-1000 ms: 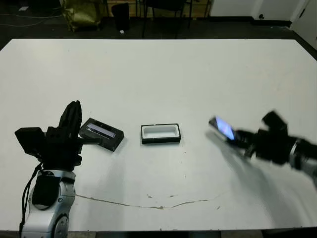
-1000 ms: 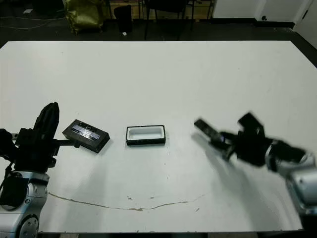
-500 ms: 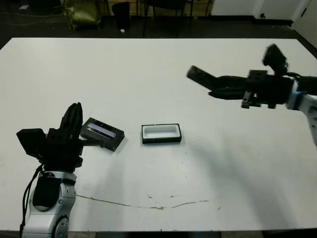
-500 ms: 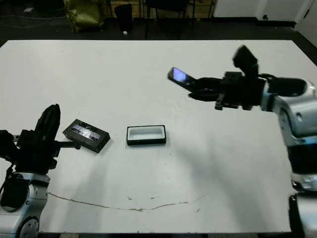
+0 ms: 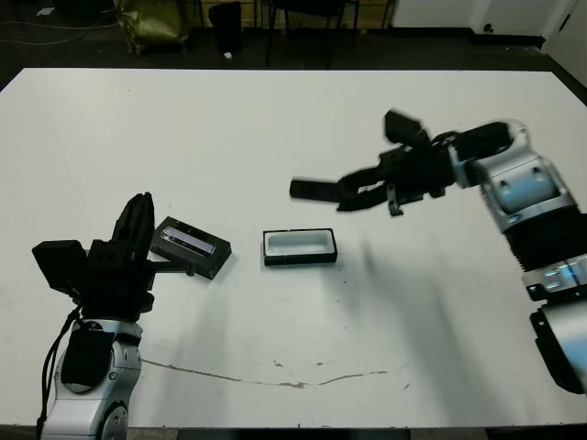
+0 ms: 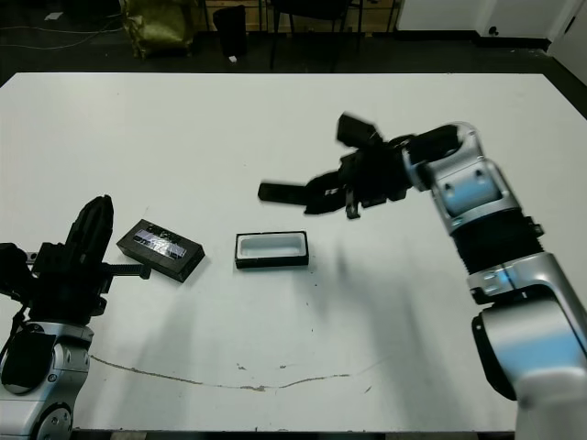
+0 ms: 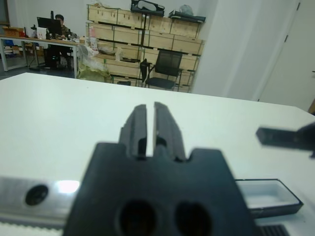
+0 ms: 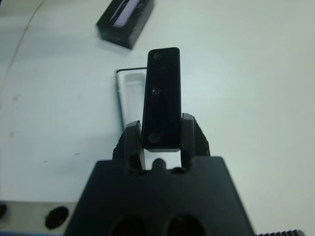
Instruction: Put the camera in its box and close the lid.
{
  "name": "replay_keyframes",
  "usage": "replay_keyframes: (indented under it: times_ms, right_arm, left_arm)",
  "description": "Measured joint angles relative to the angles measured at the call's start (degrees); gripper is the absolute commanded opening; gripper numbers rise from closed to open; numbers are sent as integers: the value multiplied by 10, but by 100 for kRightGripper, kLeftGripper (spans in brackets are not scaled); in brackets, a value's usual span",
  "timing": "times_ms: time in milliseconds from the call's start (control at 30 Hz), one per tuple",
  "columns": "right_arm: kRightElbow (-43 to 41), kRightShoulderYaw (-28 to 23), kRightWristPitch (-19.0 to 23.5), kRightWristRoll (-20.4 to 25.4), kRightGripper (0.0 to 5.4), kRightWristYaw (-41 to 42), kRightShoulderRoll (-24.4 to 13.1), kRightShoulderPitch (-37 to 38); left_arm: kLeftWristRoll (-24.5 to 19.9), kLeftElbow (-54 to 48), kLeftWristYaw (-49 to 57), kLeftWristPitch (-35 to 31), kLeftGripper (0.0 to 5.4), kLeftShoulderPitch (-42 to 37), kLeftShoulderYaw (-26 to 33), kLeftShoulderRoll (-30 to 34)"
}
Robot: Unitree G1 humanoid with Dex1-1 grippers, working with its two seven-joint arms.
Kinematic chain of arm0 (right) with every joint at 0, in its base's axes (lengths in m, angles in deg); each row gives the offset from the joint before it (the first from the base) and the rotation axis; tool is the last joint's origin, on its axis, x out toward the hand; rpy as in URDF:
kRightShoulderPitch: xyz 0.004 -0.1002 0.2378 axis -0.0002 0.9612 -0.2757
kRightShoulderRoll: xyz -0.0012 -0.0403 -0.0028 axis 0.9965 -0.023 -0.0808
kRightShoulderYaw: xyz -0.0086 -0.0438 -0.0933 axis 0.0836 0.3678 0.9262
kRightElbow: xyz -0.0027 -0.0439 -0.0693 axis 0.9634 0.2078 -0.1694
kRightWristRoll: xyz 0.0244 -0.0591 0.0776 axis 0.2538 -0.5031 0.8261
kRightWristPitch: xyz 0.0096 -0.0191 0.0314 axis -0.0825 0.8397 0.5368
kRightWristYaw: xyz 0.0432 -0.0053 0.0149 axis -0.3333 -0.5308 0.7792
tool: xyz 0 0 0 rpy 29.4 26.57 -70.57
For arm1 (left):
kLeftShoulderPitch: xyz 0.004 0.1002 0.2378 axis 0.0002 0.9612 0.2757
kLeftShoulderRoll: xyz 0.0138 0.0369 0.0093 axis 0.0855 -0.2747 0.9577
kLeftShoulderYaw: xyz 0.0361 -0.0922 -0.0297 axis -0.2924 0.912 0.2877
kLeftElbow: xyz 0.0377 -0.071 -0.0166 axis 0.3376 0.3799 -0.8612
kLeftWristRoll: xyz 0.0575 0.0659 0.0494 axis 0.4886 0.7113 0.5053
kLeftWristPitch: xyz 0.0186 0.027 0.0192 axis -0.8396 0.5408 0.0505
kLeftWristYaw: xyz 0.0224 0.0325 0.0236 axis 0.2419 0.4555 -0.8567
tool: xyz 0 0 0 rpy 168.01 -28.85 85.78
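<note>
Right gripper (image 5: 344, 197): raised above the white counter (image 5: 303, 119), jaws clenched on one end of the slim black bar-shaped camera (image 5: 314, 190); bar sticking straight out past the fingertips, roughly level, clear of the surface.
Slim black camera in the right wrist view (image 8: 160, 98): pinched between the two black fingers (image 8: 132, 139), small round marks along its dark face, far end reaching out over the tray below.
Shallow black box with white lining (image 5: 299, 247): open, resting flat on the counter, under and slightly ahead of the right jaws, apart from the camera held above it.
Flat black lid with glossy silvery-purple strip (image 5: 189, 247): lying on the counter strip-side up, just beside the left jaws, well apart from the right ones, near the box but not touching it.
Left gripper (image 5: 138, 227): low by the counter's near side, jaws drawn together with only a thin slit between the fingers (image 7: 139, 129), grasping nothing; not touching the lid.
Background in the left wrist view: wooden shelving (image 7: 147, 44), a dark chair (image 7: 167, 66), and a person seated at a far desk (image 7: 58, 22).
</note>
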Motion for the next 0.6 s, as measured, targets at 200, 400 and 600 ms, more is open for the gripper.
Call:
replay_keyframes:
  times_ms: [200,400,600]
  right_arm:
    - [30,22,-4,-14,31,59,21,-20]
    - [52,45,-4,-48,31,79,37,-37]
    - [56,48,-18,-64,31,84,43,-38]
  left_arm:
    - [-1,0,1,-5,0,-2,0,0]
    - [-2,0,0,-7,0,-4,1,0]
    - [-1,0,0,-7,0,-6,1,1]
